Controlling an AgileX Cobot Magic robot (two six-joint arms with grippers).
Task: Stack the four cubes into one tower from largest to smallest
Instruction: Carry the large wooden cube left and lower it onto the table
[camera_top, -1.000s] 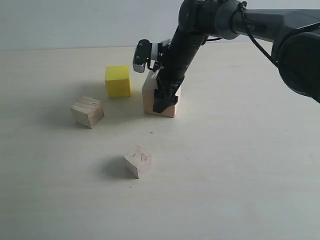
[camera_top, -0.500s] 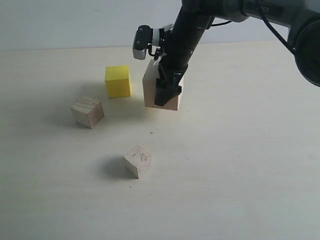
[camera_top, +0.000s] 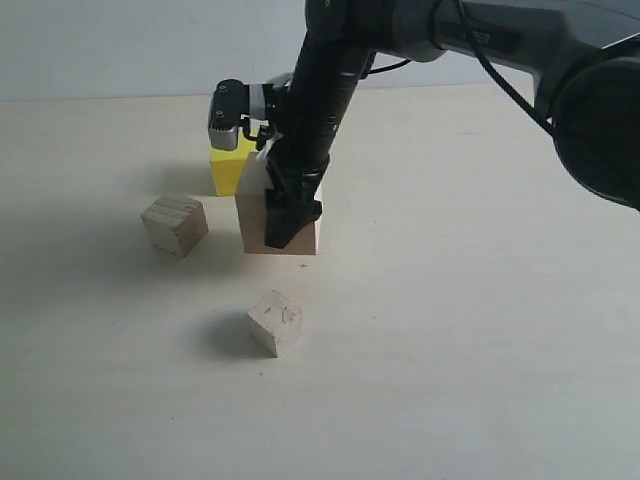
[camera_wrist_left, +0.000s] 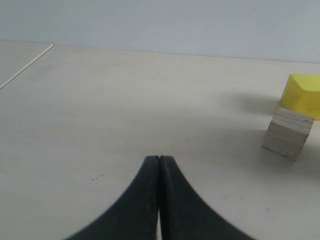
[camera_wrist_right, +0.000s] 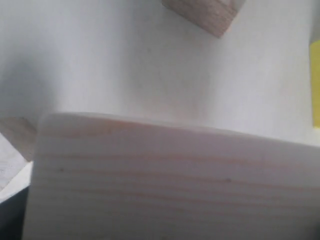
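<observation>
My right gripper (camera_top: 280, 218) is shut on the large pale wooden cube (camera_top: 252, 228), holding it low over the table. That cube (camera_wrist_right: 170, 180) fills the lower half of the right wrist view. The yellow cube (camera_top: 226, 172) stands just behind it, partly hidden. A smaller wooden cube (camera_top: 174, 223) sits to the left, and the smallest cube (camera_top: 276, 322), with a knot mark, lies in front. My left gripper (camera_wrist_left: 159, 160) is shut on nothing, over bare table. Its view shows the yellow cube (camera_wrist_left: 302, 95) and the smaller wooden cube (camera_wrist_left: 289, 133).
The pale tabletop (camera_top: 480, 330) stretches wide on the right and front. A light wall (camera_top: 120, 45) runs behind the table. The right arm (camera_top: 330, 70) reaches across the middle from the upper right.
The right gripper lifted the large wooden cube from beside the yellow cube and carried it left and toward the front, higher than before. The other cubes have not moved.
</observation>
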